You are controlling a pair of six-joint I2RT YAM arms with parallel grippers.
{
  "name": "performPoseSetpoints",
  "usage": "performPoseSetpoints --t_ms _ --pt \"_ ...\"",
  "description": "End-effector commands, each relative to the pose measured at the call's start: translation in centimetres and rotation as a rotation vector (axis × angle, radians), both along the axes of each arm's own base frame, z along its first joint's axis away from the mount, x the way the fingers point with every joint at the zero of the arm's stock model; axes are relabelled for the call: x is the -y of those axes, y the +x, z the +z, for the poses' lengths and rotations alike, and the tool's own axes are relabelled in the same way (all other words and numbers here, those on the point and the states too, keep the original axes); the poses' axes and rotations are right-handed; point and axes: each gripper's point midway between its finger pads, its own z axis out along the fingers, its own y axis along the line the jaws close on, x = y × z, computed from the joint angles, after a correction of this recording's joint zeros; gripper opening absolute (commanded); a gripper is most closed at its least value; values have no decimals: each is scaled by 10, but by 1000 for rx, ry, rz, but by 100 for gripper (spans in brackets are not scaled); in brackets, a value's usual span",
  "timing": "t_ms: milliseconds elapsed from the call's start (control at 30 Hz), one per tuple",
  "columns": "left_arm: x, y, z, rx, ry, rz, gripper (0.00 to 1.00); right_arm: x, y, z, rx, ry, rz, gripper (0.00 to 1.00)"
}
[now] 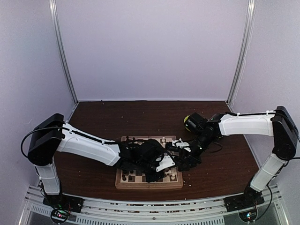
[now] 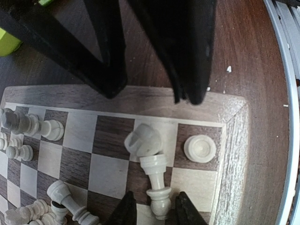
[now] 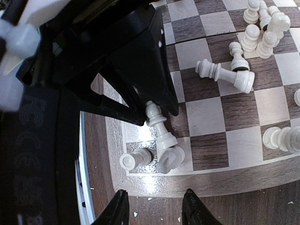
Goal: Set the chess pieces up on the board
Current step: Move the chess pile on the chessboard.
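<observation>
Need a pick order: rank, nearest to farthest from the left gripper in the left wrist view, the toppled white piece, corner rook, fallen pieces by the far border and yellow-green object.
1. toppled white piece: between the fingers of the left gripper.
2. corner rook: upright, ahead and right.
3. fallen pieces by the far border: ahead, far left.
4. yellow-green object: off the board, top-left corner.

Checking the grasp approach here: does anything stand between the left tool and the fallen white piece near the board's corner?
Nothing visible does. The left tool straddles the thin end of the fallen white piece, with a small gap on each side. The standing white rook is in the corner square beside it, apart from both.
</observation>
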Motion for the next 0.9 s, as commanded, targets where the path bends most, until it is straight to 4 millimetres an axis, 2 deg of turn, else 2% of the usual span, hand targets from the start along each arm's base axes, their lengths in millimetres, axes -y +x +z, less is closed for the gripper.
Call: performPoseSetpoints --t_ms 0,633,867 --pt "7 4 3 17 -15 -5 29 -13 4 5 6 19 0 39" --pt "6 3 1 22 -35 -1 17 -34 11 -3 9 23 -63 38" --pt "3 2 0 19 -31 -3 13 -40 8 -4 -6 33 -61 38"
